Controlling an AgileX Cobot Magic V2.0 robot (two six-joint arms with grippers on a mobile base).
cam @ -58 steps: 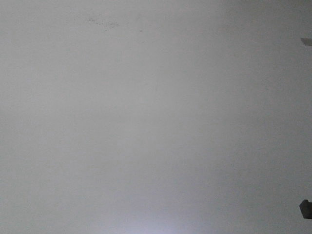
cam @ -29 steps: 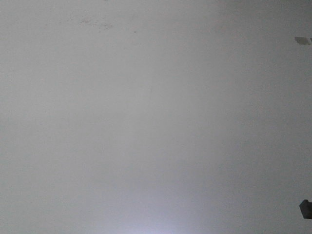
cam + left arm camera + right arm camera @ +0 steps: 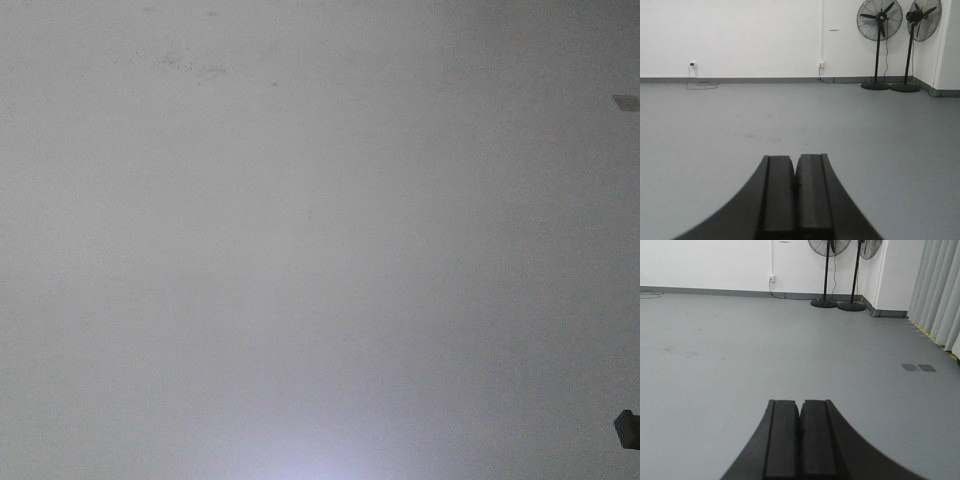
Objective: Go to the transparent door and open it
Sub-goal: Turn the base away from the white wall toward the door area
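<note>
Floor (image 3: 320,240) fills the front view, plain grey, with the mobile robot in an open hall; the transparent door shows in none of the views. Both the left end effector (image 3: 795,187) and the right end effector (image 3: 800,432) have their fingers pressed together, gripping nothing. Two pedestal fans (image 3: 879,20) stand by the white wall (image 3: 740,35), and pale curtains (image 3: 940,290) hang at the edge of the right wrist view. The step in hand looks like the drive: the base should probably turn until the door comes into sight, arms tucked, before any reach. No containers appear
</note>
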